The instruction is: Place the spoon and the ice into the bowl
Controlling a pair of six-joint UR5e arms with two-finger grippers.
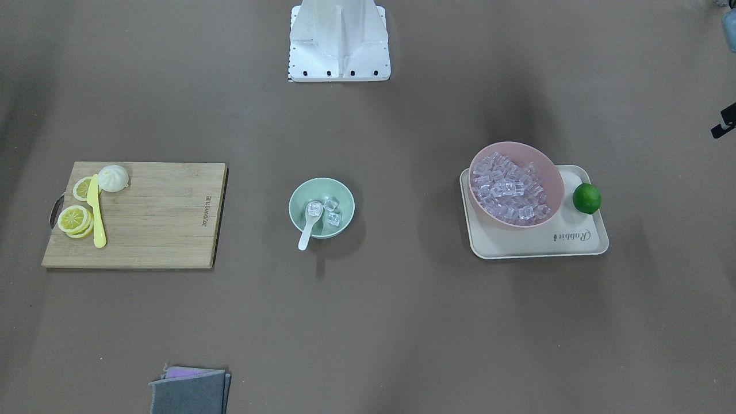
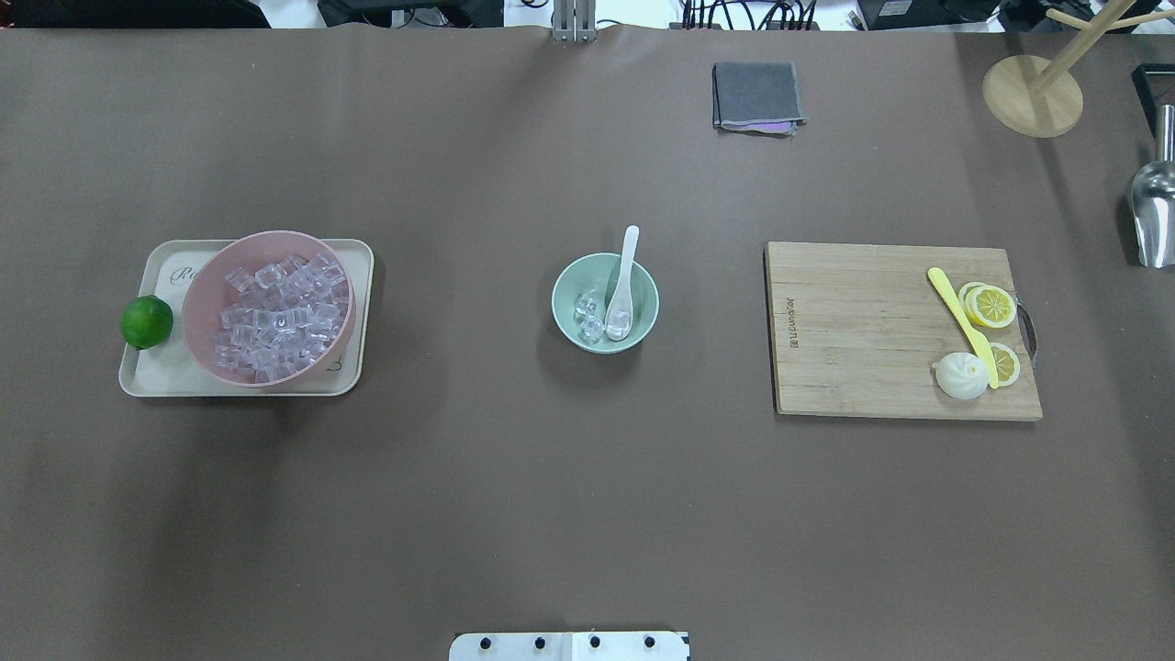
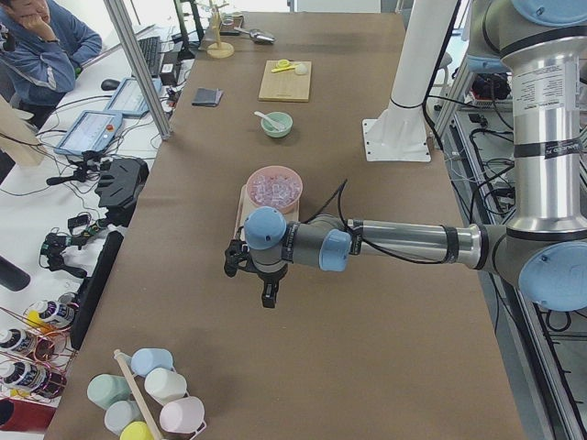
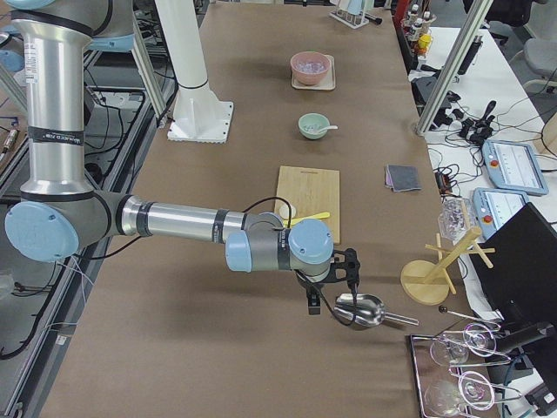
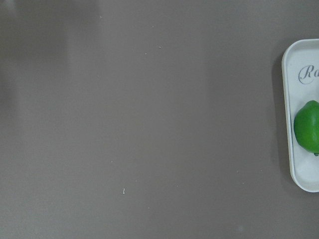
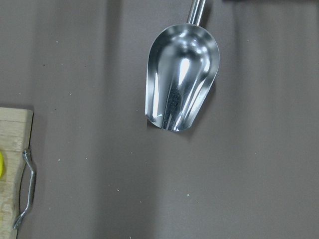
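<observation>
The mint-green bowl [image 1: 296,198] stands at mid-table; it also shows in the overhead view [image 2: 562,298]. The white spoon [image 1: 305,233] lies with its scoop in the bowl and its handle over the rim [image 2: 627,252]. A few clear ice cubes [image 1: 332,211] lie in the bowl, one of them in the scoop. The left gripper [image 3: 266,293] hangs over bare table beyond the tray's end. The right gripper [image 4: 315,302] hangs beside a metal scoop [image 4: 359,310]. Both show only in the side views, and they are open.
A pink bowl [image 1: 513,145] full of ice sits on a cream tray [image 1: 540,241] with a lime [image 1: 586,198]. A cutting board [image 1: 161,218] holds lemon slices, a yellow knife [image 1: 96,213] and a bun. A grey cloth [image 1: 190,391] lies at the operators' edge.
</observation>
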